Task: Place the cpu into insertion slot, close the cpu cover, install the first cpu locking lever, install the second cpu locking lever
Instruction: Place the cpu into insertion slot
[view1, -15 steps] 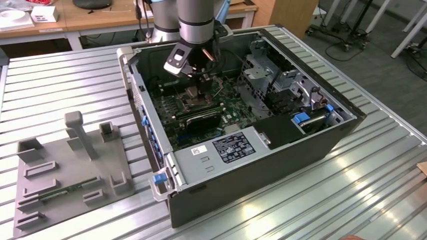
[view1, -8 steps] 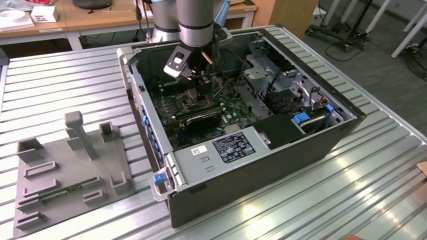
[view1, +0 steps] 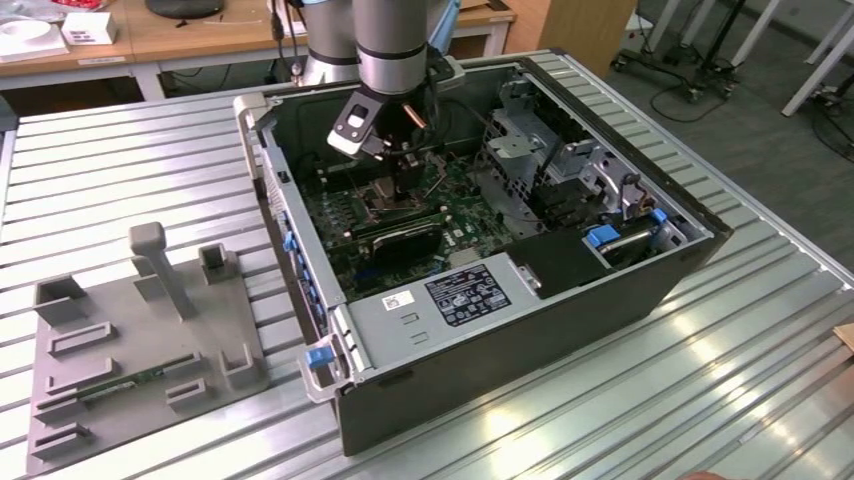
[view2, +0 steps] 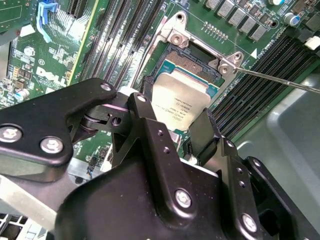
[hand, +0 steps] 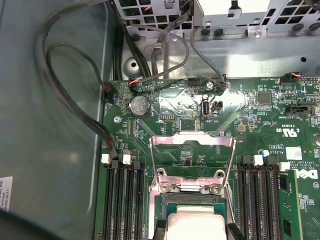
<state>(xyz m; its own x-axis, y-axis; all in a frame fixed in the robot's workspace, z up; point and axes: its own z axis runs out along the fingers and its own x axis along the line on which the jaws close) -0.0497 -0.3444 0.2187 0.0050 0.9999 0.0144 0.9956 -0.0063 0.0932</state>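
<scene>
My gripper (view1: 396, 190) reaches down into the open computer case, over the green motherboard (view1: 461, 215). In both wrist views its black fingers (view2: 142, 117) sit on two opposite sides of the cpu (view2: 180, 95), a pale silver square, and the gripper (hand: 196, 232) is shut on it. The cpu (hand: 195, 222) hangs tilted over the insertion slot (view2: 189, 57), partly covering its dark pin field (hand: 192, 201). The cpu cover (hand: 192, 142), a silvery frame with a cut-out middle, is swung open beyond the slot. A thin locking lever (view2: 280, 81) sticks out sideways from the socket's corner.
Long black memory slots (hand: 122, 200) flank the socket on both sides. Black cables (hand: 75, 100) loop along the case wall. A metal drive cage (view1: 534, 150) stands at the exterior view's right of the board. A grey fixture (view1: 134, 330) lies on the slatted table outside the case.
</scene>
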